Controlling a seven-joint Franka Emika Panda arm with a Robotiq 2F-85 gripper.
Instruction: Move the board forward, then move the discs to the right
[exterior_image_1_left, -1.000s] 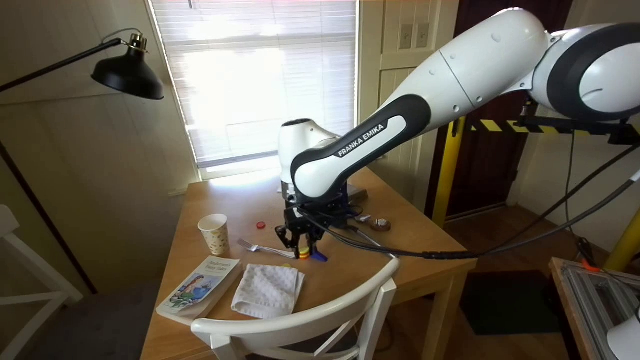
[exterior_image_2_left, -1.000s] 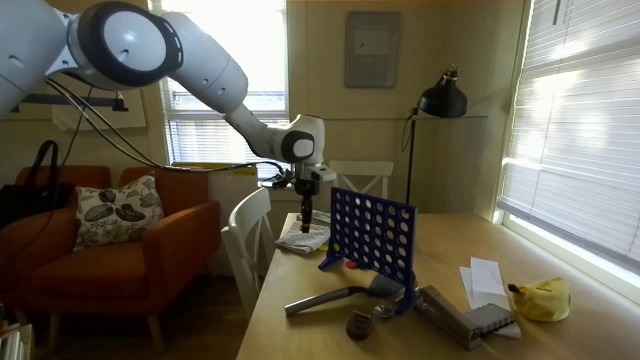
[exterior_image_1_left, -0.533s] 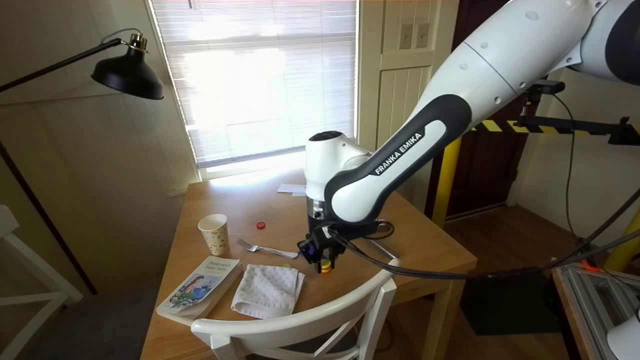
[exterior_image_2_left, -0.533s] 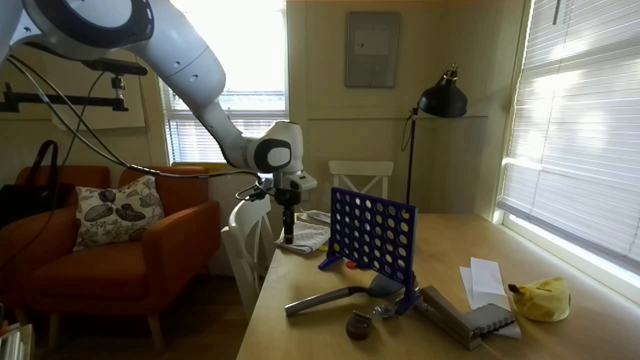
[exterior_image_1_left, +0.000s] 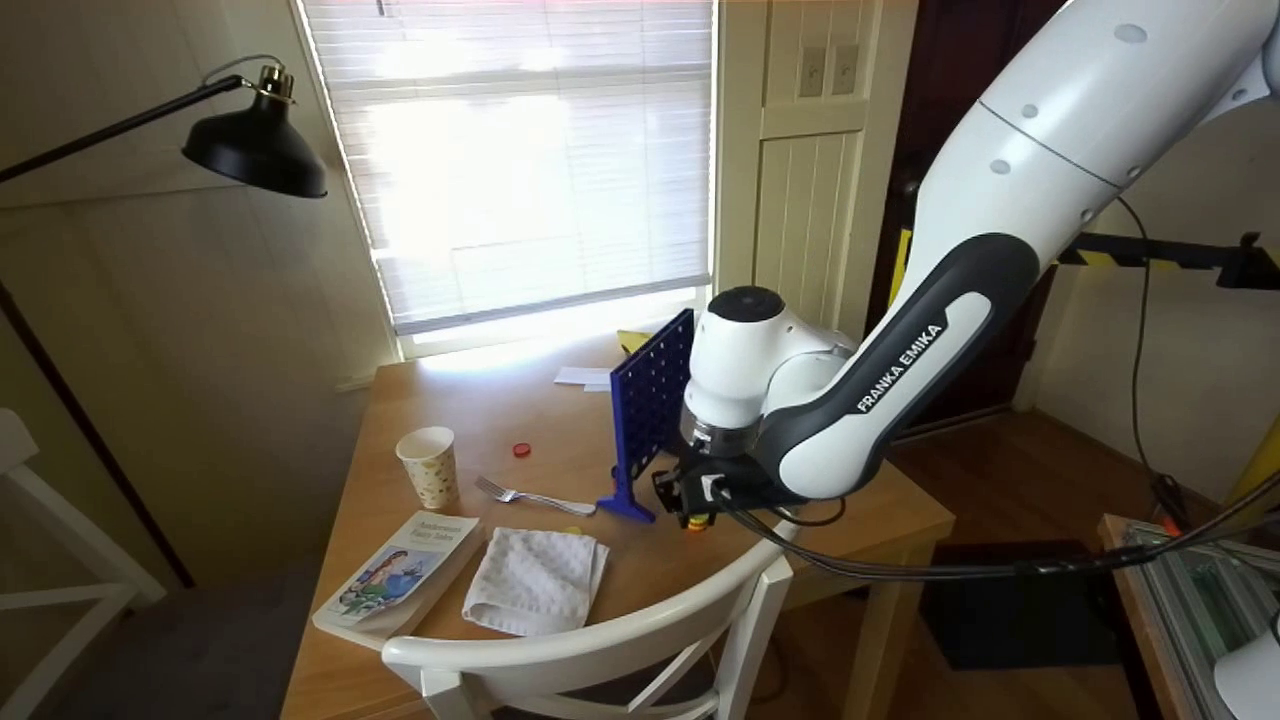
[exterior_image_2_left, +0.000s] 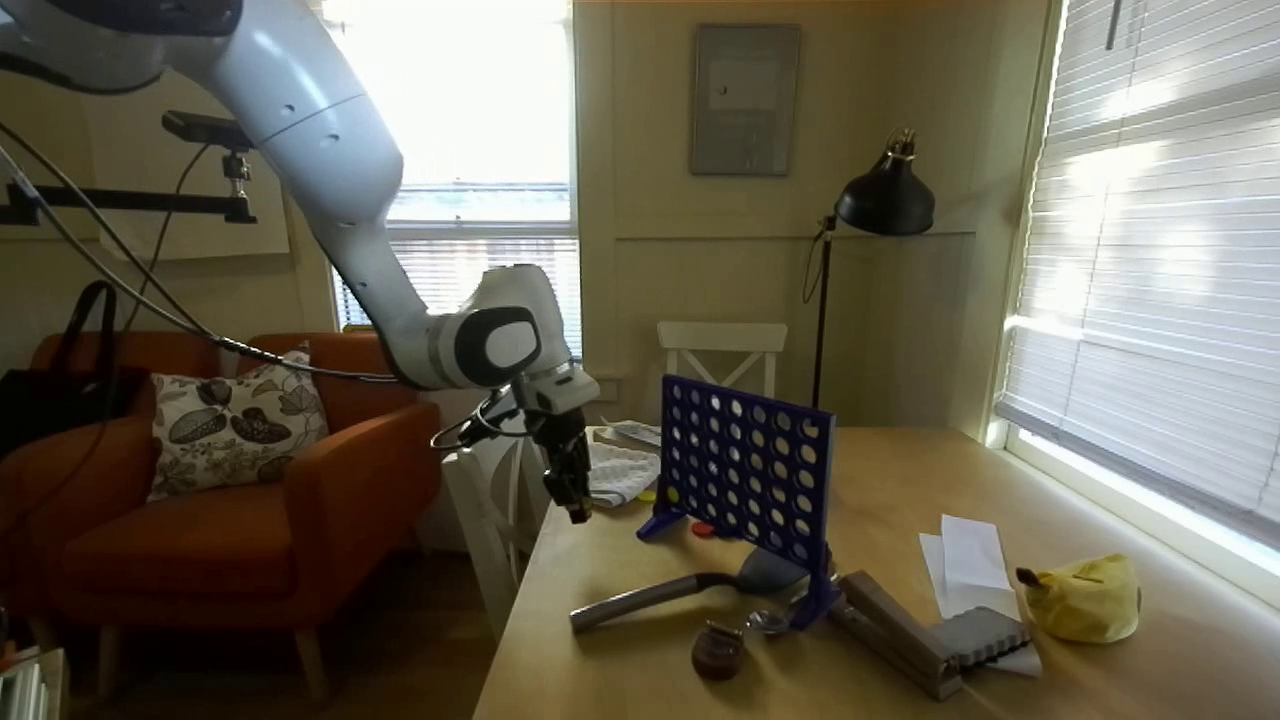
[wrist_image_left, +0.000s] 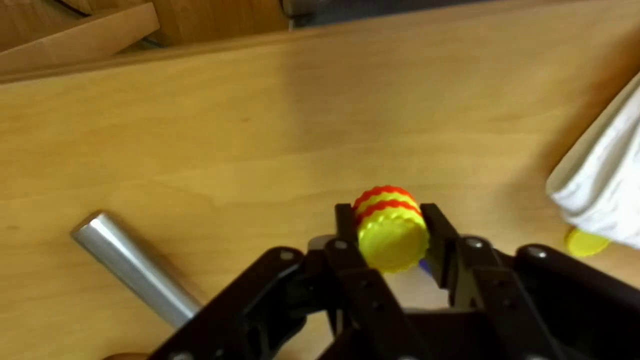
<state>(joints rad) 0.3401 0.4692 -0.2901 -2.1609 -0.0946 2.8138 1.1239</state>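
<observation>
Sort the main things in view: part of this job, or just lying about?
Job:
blue board
stack of red and yellow discs, held between the fingers
loose yellow disc, likely
loose red disc, likely

Lying about:
paper cup
fork
book
white cloth
silver-handled utensil
white papers
yellow item

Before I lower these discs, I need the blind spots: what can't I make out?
Held discs: underside faces away, sides covered by the pincer, wrist view.
Loose disc: partly hidden by the towel, wrist view.
Towel: cut off by the right edge, wrist view.
Board: far foot hidden by the arm, in an exterior view.
</observation>
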